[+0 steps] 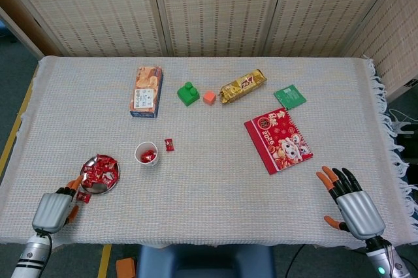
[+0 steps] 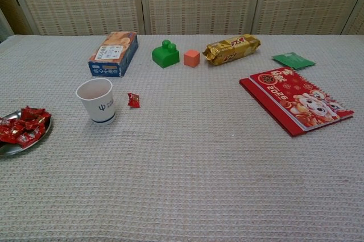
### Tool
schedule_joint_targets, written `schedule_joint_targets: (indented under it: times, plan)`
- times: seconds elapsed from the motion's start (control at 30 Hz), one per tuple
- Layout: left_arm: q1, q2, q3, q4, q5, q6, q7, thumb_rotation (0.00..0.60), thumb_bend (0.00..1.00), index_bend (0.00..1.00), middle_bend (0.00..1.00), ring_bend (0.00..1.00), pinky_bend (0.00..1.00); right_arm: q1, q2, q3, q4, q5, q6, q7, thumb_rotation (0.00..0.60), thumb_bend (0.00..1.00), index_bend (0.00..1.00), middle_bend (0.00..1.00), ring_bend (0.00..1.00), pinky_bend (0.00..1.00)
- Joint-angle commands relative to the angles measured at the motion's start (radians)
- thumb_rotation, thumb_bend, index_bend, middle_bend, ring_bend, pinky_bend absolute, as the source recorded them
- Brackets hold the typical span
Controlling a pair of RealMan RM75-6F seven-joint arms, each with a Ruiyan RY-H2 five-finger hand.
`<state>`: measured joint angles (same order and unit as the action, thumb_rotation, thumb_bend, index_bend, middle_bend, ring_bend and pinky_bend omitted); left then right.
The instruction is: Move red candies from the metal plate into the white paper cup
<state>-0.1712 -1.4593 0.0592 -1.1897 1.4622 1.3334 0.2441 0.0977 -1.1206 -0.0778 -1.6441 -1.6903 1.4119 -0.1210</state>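
The red candies (image 1: 100, 171) sit piled on the metal plate (image 1: 98, 186), with the white paper cup (image 1: 145, 154) just up and to its right. The left hand (image 1: 53, 209) is way nearer, just below-left of the plate. It is open and holds nothing, with one loose candy by its fingers. The right hand (image 1: 349, 205) lies far off, fingers spread, empty.

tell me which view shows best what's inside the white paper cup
The head view: it looks down into the white paper cup, showing red candies at the bottom. The chest view sees the cup from the side: only the outer wall, rim and upper inner wall, no contents.
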Motion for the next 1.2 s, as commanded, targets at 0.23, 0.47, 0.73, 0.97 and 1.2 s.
schedule_joint_targets:
  times: [0.23, 0.47, 0.73, 0.97, 1.2]
  plan:
    - [0.006, -0.001, 0.003, 0.011, -0.014, -0.035, 0.019, 0.600, 0.38, 0.00, 0.21, 0.46, 0.95, -0.001, -0.002, 0.000, 0.001, 0.001, 0.000, -0.003, 0.600, 0.05, 0.00, 0.00, 0.00, 0.00]
    - [-0.011, -0.009, 0.008, 0.004, -0.004, -0.075, 0.030, 0.600, 0.38, 0.00, 0.21, 0.46, 0.95, 0.000, -0.002, -0.001, 0.000, 0.000, -0.001, -0.005, 0.600, 0.06, 0.00, 0.00, 0.00, 0.00]
    - [-0.029, -0.015, -0.001, -0.022, 0.030, -0.061, 0.032, 0.600, 0.38, 0.00, 0.21, 0.46, 0.95, -0.001, -0.001, 0.001, 0.002, 0.003, 0.000, -0.002, 0.600, 0.06, 0.00, 0.00, 0.00, 0.00]
    - [-0.044, -0.026, -0.003, -0.031, 0.035, -0.080, 0.045, 0.600, 0.38, 0.00, 0.22, 0.46, 0.95, -0.001, -0.001, 0.001, 0.002, 0.004, 0.000, -0.002, 0.600, 0.05, 0.00, 0.00, 0.00, 0.00]
    - [-0.032, -0.036, -0.017, -0.002, 0.031, -0.040, 0.095, 0.600, 0.38, 0.05, 0.28, 0.49, 0.95, 0.000, 0.000, 0.001, 0.001, 0.006, -0.004, -0.002, 0.600, 0.05, 0.00, 0.00, 0.00, 0.00]
